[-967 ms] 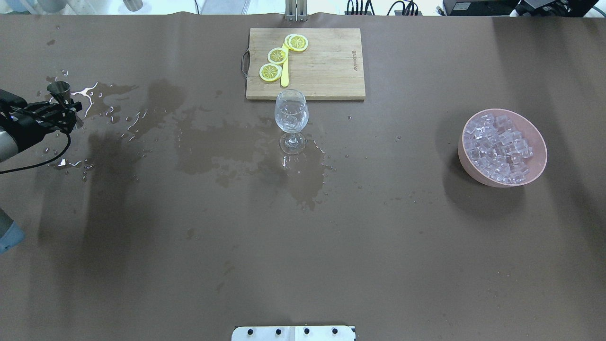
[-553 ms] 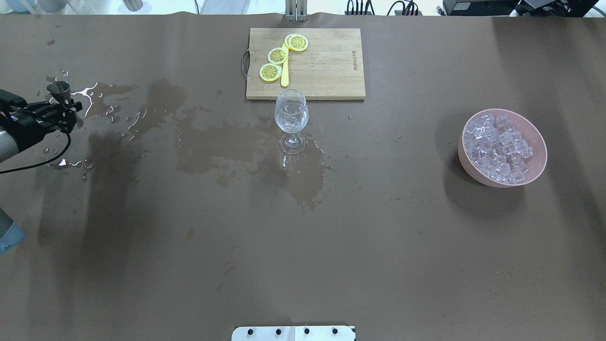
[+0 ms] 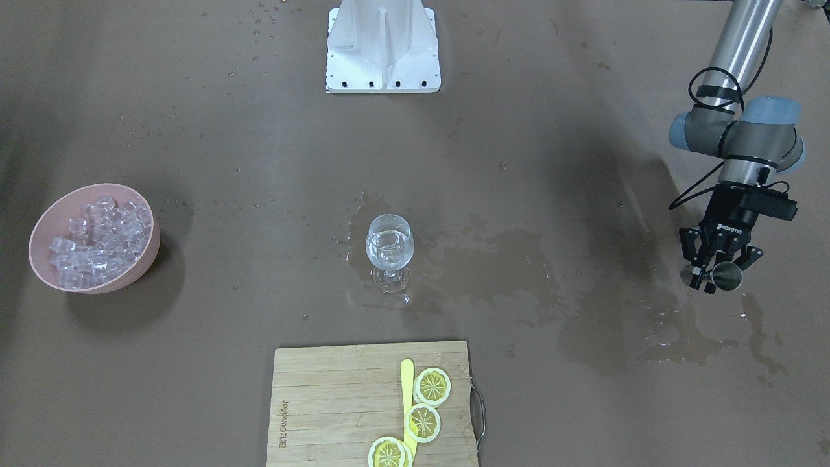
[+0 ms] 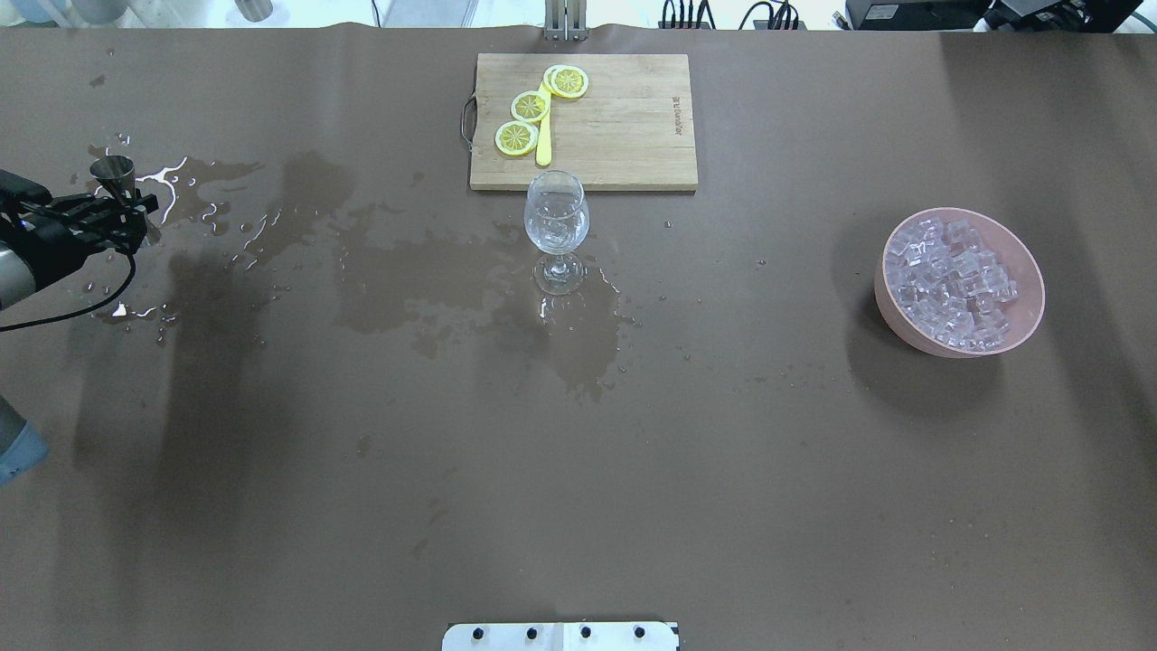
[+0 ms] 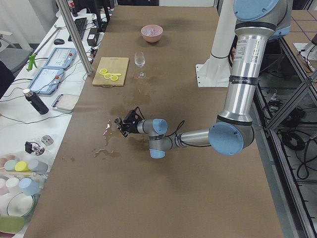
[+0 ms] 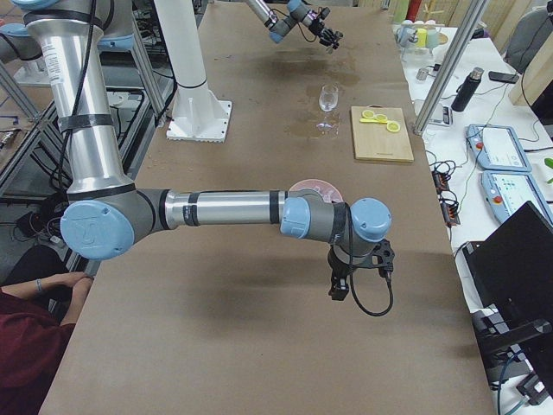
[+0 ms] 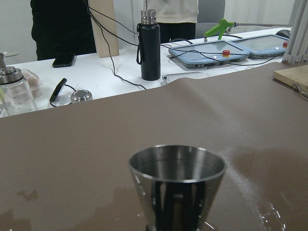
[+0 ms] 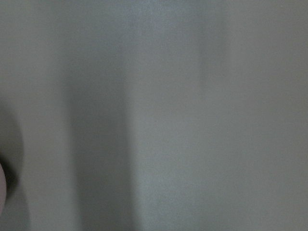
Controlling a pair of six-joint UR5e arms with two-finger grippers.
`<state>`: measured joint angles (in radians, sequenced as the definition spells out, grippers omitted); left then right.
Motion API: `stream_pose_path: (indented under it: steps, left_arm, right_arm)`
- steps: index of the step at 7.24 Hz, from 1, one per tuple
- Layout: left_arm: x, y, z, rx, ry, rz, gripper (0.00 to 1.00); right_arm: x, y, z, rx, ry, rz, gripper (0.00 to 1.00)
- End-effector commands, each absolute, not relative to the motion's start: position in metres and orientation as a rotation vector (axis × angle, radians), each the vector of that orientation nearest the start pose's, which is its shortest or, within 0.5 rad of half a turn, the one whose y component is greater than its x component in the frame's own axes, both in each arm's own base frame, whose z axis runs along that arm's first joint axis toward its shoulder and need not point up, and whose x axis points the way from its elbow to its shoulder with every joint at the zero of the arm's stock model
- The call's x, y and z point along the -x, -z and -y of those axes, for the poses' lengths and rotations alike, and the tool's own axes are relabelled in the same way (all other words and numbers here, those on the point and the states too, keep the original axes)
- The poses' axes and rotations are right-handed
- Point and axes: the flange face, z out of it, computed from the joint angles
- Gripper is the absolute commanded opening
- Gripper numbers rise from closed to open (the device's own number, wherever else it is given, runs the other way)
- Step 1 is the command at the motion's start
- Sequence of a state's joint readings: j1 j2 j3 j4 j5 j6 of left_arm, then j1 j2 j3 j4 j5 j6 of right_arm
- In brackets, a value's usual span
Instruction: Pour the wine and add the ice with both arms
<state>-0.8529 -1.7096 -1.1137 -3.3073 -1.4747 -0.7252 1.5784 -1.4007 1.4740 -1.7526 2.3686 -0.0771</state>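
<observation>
A steel jigger (image 4: 114,168) is held upright above the wet table at the far left; it also shows in the front view (image 3: 727,277) and fills the left wrist view (image 7: 177,183). My left gripper (image 4: 137,217) holds it between its jaws. The wine glass (image 4: 556,217) stands mid-table with a small measure of clear wine (image 3: 389,254) in it. The ice (image 4: 954,280) fills a pink bowl (image 4: 881,303) at the right. My right gripper (image 6: 340,285) shows only in the right side view, pointing down over bare table; it is open.
A wooden cutting board (image 4: 624,127) with lemon slices (image 4: 530,106) and a yellow knife lies behind the glass. Spilled liquid (image 4: 407,271) darkens the table from the jigger to the glass. The white base bracket (image 3: 382,45) sits at the robot's edge.
My left gripper has not moved and still holds the jigger. The jigger, glass and bowl have not moved.
</observation>
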Motion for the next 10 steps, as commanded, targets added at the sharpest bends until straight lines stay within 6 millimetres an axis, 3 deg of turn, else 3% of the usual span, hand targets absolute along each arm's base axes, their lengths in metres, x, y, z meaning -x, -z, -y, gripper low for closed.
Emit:
stream_pose_path:
  steps: [1, 5, 8, 9, 10]
  left_arm:
    - [-0.2507, -0.6223, 0.5043, -1.117, 0.075, -0.877, 0.35]
    - [-0.2502, -0.6246, 0.5037, -1.114, 0.073, -0.873, 0.4]
    - [-0.2507, -0.6247, 0.5042, -1.109, 0.074, -0.87, 0.51]
    - [-0.2511, -0.6239, 0.5048, -1.109, 0.077, -0.872, 0.58]
    - [-0.2521, -0.6263, 0.5062, -1.094, 0.077, -0.857, 0.79]
  right_arm:
    - [-0.0663, -0.6322, 0.5545, 0.066, 0.023, 0.8, 1.0]
    - [-0.0662, -0.6369, 0.5515, 0.06, 0.025, 0.8, 1.0]
    - [-0.0687, -0.6377, 0.5505, 0.059, 0.02, 0.802, 1.0]
    - [-0.0695, -0.6377, 0.5504, 0.059, 0.018, 0.802, 1.0]
    - [-0.0702, -0.6374, 0.5504, 0.057, 0.017, 0.803, 1.0]
